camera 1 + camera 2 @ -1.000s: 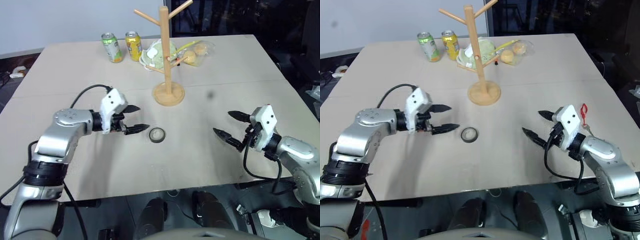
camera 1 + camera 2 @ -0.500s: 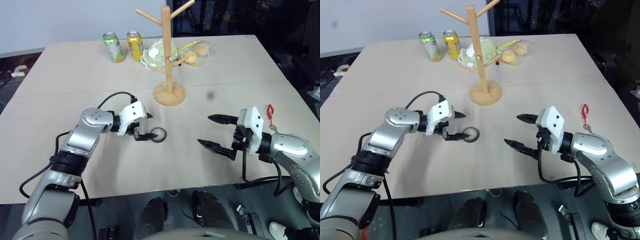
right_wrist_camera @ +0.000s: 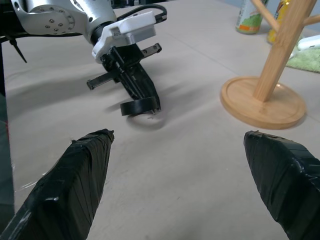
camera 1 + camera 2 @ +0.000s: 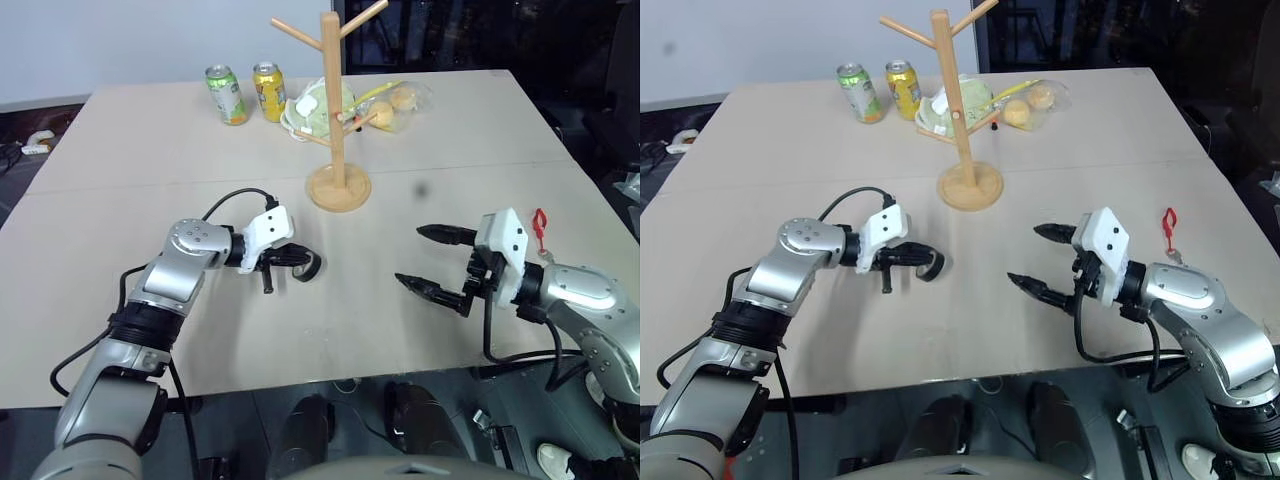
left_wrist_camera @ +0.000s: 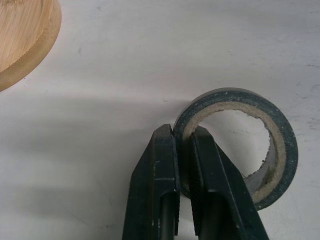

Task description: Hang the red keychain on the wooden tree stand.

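The red keychain (image 4: 540, 222) lies on the table at the far right, just beyond my right arm. At the table's middle back rises the wooden tree stand (image 4: 329, 100), its pegs bare. My left gripper (image 5: 182, 132) is shut on the wall of a black tape roll (image 5: 280, 150), one finger inside the ring and one outside. The roll (image 4: 309, 265) sits tilted up in front of the stand's round base (image 4: 969, 187). My right gripper (image 4: 410, 256) is open and holds nothing, hovering right of the roll and left of the keychain.
A green can (image 4: 225, 95) and a yellow can (image 4: 266, 90) stand at the back left. Behind the stand lies a clear bag of food (image 4: 350, 102). The table's front edge (image 4: 330, 375) runs close below both arms.
My left gripper reached the tape roll and shut on its wall. The roll, flat on the table before, now sits tilted between the fingers. The right gripper stays open.
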Available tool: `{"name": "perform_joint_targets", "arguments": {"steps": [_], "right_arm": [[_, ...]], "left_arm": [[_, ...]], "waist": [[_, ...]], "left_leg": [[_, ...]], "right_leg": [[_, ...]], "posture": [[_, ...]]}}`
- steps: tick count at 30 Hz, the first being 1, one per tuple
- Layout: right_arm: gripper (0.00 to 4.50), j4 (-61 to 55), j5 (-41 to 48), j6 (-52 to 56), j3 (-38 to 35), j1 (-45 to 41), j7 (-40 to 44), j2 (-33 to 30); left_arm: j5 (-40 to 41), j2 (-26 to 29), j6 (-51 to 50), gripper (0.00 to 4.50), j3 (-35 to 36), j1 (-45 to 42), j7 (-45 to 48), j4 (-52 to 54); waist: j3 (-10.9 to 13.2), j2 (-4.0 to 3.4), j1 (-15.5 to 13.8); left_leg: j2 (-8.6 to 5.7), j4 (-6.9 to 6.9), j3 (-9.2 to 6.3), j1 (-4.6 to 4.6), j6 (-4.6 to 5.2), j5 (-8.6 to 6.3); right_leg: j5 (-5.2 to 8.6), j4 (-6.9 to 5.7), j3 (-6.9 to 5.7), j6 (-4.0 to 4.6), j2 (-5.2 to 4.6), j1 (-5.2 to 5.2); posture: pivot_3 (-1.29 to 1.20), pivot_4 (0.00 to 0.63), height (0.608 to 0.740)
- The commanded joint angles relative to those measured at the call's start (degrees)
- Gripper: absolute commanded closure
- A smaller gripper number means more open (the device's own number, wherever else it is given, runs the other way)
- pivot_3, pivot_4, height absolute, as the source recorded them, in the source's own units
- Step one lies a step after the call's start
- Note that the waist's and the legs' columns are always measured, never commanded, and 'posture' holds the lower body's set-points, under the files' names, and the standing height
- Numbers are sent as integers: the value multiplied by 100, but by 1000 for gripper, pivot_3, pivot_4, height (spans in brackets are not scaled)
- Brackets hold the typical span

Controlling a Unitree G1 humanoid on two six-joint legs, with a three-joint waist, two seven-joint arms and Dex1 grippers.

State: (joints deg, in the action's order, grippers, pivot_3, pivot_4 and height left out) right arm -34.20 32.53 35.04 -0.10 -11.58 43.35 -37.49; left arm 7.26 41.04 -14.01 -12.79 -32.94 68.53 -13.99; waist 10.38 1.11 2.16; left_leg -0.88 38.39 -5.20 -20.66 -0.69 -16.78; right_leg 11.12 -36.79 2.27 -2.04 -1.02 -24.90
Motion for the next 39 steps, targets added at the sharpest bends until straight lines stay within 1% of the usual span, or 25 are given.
{"name": "perform_joint_targets", "arguments": {"steps": [1,4,7,9,10,12,14,17,22,24,25,29,30,31,32,33,35,36,39], "right_arm": [[0,-54,137,-7,-92,-146,-25,46],[0,-77,204,18,-28,-245,-40,132],[0,-103,310,63,26,-363,-56,260],[0,-80,380,97,66,-497,-63,366],[0,-68,395,106,77,-539,-64,395],[0,-7,409,117,134,-673,-45,452],[0,60,409,120,186,-781,-17,481],[0,240,349,87,276,-940,84,468],[0,346,365,93,278,-1039,92,449],[0,339,375,95,266,-1022,84,435],[0,332,389,110,251,-1014,63,437],[0,310,406,131,207,-981,-8,434],[0,309,403,126,200,-969,-26,432],[0,312,400,121,190,-957,-40,429],[0,318,394,112,178,-943,-51,424],[0,321,393,109,160,-927,-65,419],[0,318,405,110,106,-889,-83,398],[0,311,417,127,66,-872,-104,380],[0,269,464,231,-124,-823,-307,344]], "left_arm": [[207,106,-431,4474,516,-151,-259,121],[349,235,-865,4474,1171,-323,-840,-44],[389,407,-1121,4474,1872,-303,-1529,-229],[249,567,-1096,4474,2346,-236,-2224,-572],[195,618,-1073,4474,2467,-209,-2435,-688],[-87,869,-886,4474,2706,-118,-3111,-1264],[-283,1081,-778,4474,2834,-82,-3602,-1816],[-826,1455,-428,4474,2633,63,-4309,-2628],[-779,1379,-297,4474,2714,-223,-4776,-3435],[-765,1364,-187,3672,2709,-351,-4881,-3689],[-737,1361,-146,3364,2716,-416,-4883,-3792],[-681,1416,-43,1486,2708,-665,-4869,-4007],[-680,1448,-15,1060,2709,-719,-4891,-4029],[-686,1488,0,760,2706,-766,-4901,-4023],[-706,1539,35,289,2679,-808,-4867,-3991],[-726,1595,53,55,2642,-837,-4781,-3907],[-700,1655,6,55,2598,-873,-4540,-3678],[-635,1670,-73,55,2544,-873,-4233,-3421],[-162,1593,-639,55,2355,-754,-2938,-2144]], "waist": [[1,1,12],[2,3,21],[2,3,37],[2,3,38],[2,2,35],[2,3,25],[2,3,15],[0,6,-2],[-2,12,-107],[-8,21,-145],[-10,25,-147],[-10,26,-131],[-10,26,-129],[-10,26,-125],[-10,26,-117],[-10,27,-108],[-10,27,-94],[-9,27,-95],[-9,28,-140]], "left_leg": [[0,0,0,0,0,0],[3,0,-2,-1,0,0],[6,0,-3,1,0,0],[7,-3,-2,3,0,0],[7,-3,-2,3,0,0],[6,-3,-2,2,0,0],[6,-3,-1,1,0,0],[3,-2,-7,-3,-1,0],[-1,-2,-15,-10,-1,0],[-4,-1,-18,-13,-1,0],[-4,-1,-20,-14,-1,0],[-4,0,-19,-14,-2,0],[-4,0,-19,-13,-2,0],[-4,-1,-19,-12,-2,0],[-4,-1,-19,-13,-2,0],[-4,-1,-18,-12,-2,0],[-3,-1,-15,-14,-2,0],[-3,-2,-13,-14,-2,0],[-3,-1,-15,-23,-2,0]], "right_leg": [[0,0,0,0,1,0],[0,-1,-2,0,3,-2],[0,-2,-3,0,5,-3],[0,-2,-2,0,3,-4],[0,-2,-2,0,3,-4],[-1,-2,-3,0,1,-5],[-1,-1,-3,0,-2,-6],[-7,0,-9,10,-7,-7],[-14,0,-20,22,-13,-9],[-15,0,-24,23,-13,-9],[-15,0,-26,23,-13,-9],[-16,0,-28,24,-15,-9],[-16,-1,-28,25,-14,-9],[-16,-1,-28,25,-14,-9],[-16,-1,-28,25,-14,-10],[-16,-2,-28,25,-14,-10],[-16,-2,-26,25,-14,-13],[-16,-3,-25,25,-14,-15],[-16,-3,-25,25,-14,-18]], "posture": [[0,150,740],[0,150,740],[0,150,740],[0,150,740],[0,150,740],[0,150,740],[0,150,740],[0,150,740],[0,150,740],[0,150,740],[0,150,740],[0,150,740],[0,150,740],[0,150,740],[0,150,740],[0,150,740],[0,150,740],[0,150,740],[0,150,740]]}}
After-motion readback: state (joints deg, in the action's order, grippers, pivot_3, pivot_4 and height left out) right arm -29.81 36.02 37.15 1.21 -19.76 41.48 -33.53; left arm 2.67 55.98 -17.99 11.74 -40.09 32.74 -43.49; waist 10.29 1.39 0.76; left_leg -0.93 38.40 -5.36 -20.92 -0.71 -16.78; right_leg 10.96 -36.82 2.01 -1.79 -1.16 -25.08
